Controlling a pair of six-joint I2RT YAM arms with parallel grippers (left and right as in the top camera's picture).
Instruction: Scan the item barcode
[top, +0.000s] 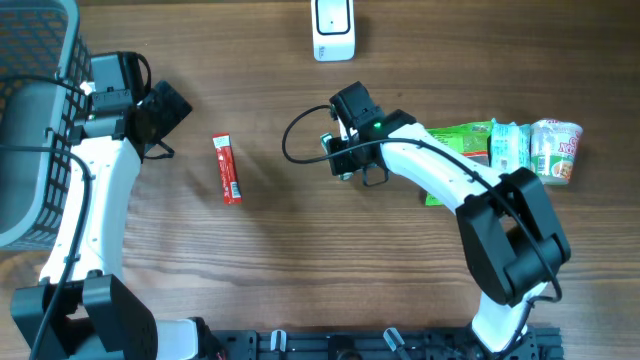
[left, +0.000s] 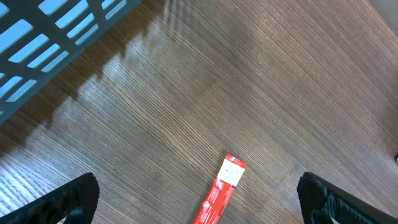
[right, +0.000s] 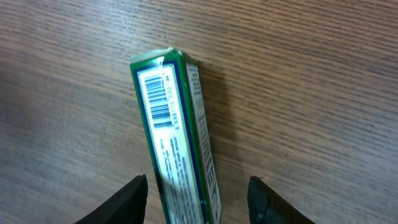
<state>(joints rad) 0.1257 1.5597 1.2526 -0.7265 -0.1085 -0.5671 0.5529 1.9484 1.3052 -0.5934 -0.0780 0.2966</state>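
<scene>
- Hovering over the green carton (right: 171, 137), the right gripper (right: 198, 183) has its fingers parted on either side with daylight showing, so no grip yet.
- The carton lies mid-table, barcode facing up, well apart from the white scanner (top: 333, 30).
- It looks light, stiff and glossy, so it may slip. Pinch the long sides mid-length and leave the barcode end bare.
- The left gripper (top: 165, 112) is spread wide and empty, near the red stick packet (top: 227, 168).

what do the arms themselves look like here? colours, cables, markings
Left arm and right arm match: white link shells, black joints, black fingers. A black cable loops beside the right wrist, near a green light. Another thin black cable runs along the left arm. No readable markings.
</scene>
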